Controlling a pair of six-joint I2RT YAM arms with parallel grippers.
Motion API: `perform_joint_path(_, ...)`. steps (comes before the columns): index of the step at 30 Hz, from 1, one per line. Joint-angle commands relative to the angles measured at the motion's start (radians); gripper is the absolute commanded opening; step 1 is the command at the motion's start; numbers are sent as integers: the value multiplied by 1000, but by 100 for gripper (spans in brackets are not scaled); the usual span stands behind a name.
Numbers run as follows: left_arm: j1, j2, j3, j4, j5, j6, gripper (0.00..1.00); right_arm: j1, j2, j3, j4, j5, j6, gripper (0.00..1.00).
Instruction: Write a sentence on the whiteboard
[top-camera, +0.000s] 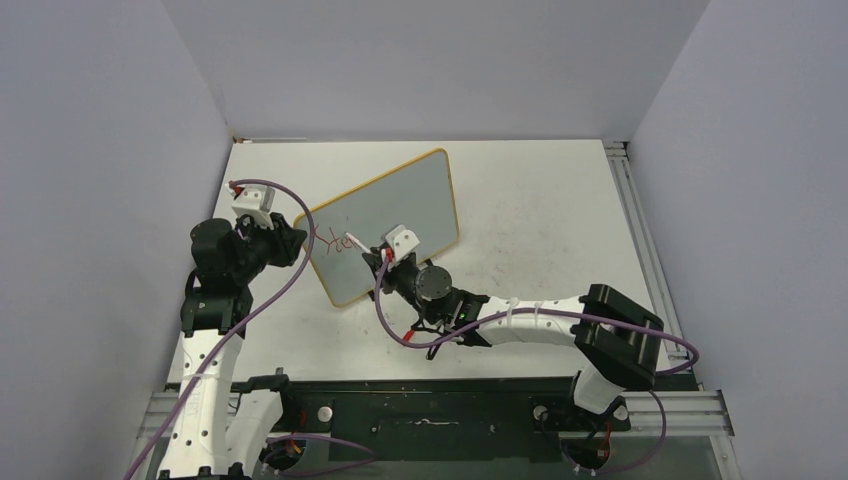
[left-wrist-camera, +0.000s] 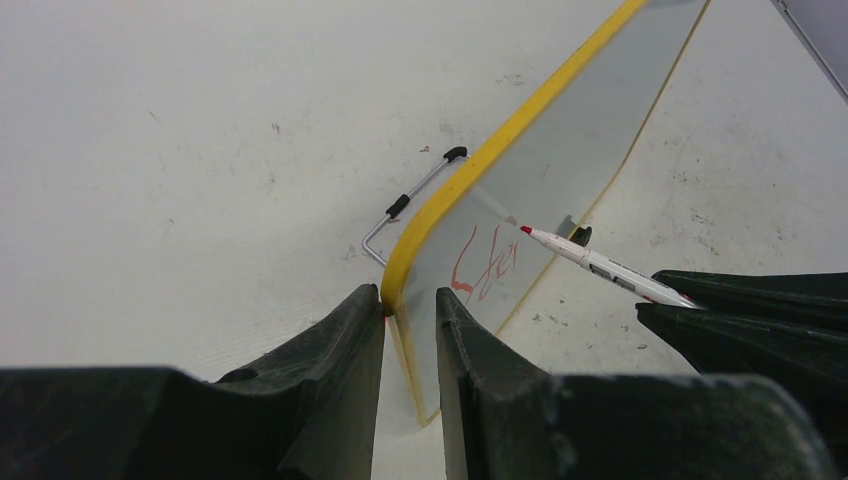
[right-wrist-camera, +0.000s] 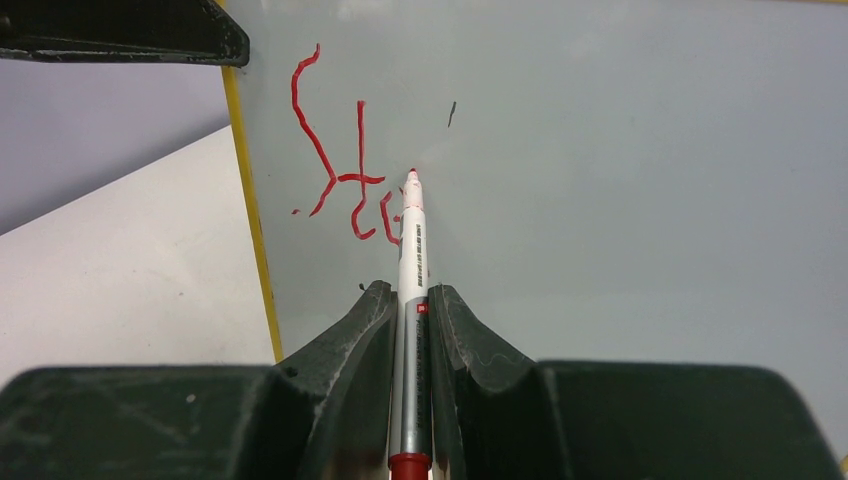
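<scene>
The whiteboard (top-camera: 385, 225) stands tilted on the table, pale grey with a yellow frame; it also shows in the left wrist view (left-wrist-camera: 560, 160) and fills the right wrist view (right-wrist-camera: 600, 180). My left gripper (left-wrist-camera: 410, 300) is shut on its left edge. My right gripper (right-wrist-camera: 412, 295) is shut on a white marker (right-wrist-camera: 410, 250) with a red tip, the tip just off the board. The sentence (right-wrist-camera: 345, 170) stands as a few red letters, roughly "Ste", near the board's left edge. The marker also shows in the left wrist view (left-wrist-camera: 600, 265) and the top view (top-camera: 352, 243).
A thin wire stand with black tips (left-wrist-camera: 410, 200) sticks out behind the board. Grey walls close in the table on three sides. A metal rail (top-camera: 640, 220) runs along the right edge.
</scene>
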Motion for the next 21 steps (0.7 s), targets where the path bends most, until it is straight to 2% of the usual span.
perform_joint_path(1,-8,-8,7,21,29,4,24,-11,16,44,47,-12,-2,5)
perform_joint_path(21,-8,-11,7,20,26,4,24,-36,-20,-22,28,61,38,5)
